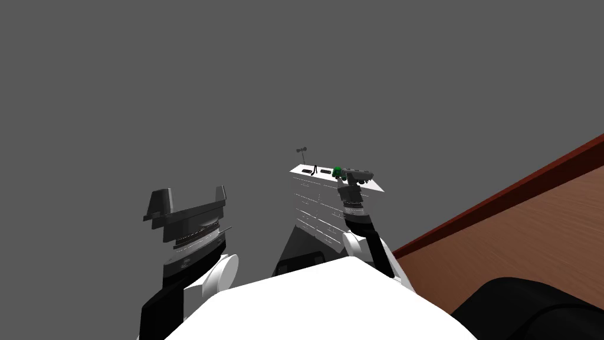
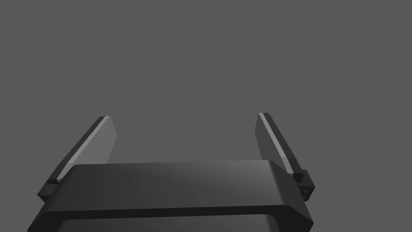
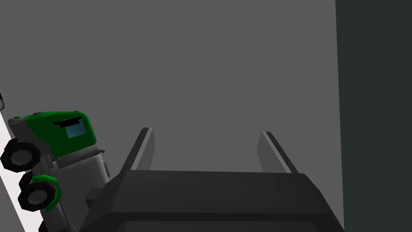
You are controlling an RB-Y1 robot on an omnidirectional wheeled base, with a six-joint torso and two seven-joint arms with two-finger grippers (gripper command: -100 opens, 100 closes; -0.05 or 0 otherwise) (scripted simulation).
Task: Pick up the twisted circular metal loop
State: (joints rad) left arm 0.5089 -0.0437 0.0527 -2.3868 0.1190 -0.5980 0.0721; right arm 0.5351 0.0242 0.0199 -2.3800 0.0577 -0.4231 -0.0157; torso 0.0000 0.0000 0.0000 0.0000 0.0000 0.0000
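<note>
A white cabinet (image 1: 315,203) with several drawers stands straight ahead. At the far edge of its top rises a thin grey thing (image 1: 301,151), too small to tell its shape. A small black upright thing (image 1: 315,169) and two flat dark things (image 1: 307,170) lie nearer. My right gripper (image 1: 358,175) hovers over the top's right end, right beside a green toy truck (image 1: 338,172). Its wrist view shows the gripper (image 3: 207,139) open and empty, the truck (image 3: 60,133) just outside one finger. My left gripper (image 1: 190,198) (image 2: 183,121) hangs open and empty to the left, away from the cabinet.
A reddish-brown wooden surface (image 1: 531,236) with a dark red edge runs along the right. A black rounded shape (image 1: 531,307) sits at the lower right corner. A plain grey wall lies behind the cabinet.
</note>
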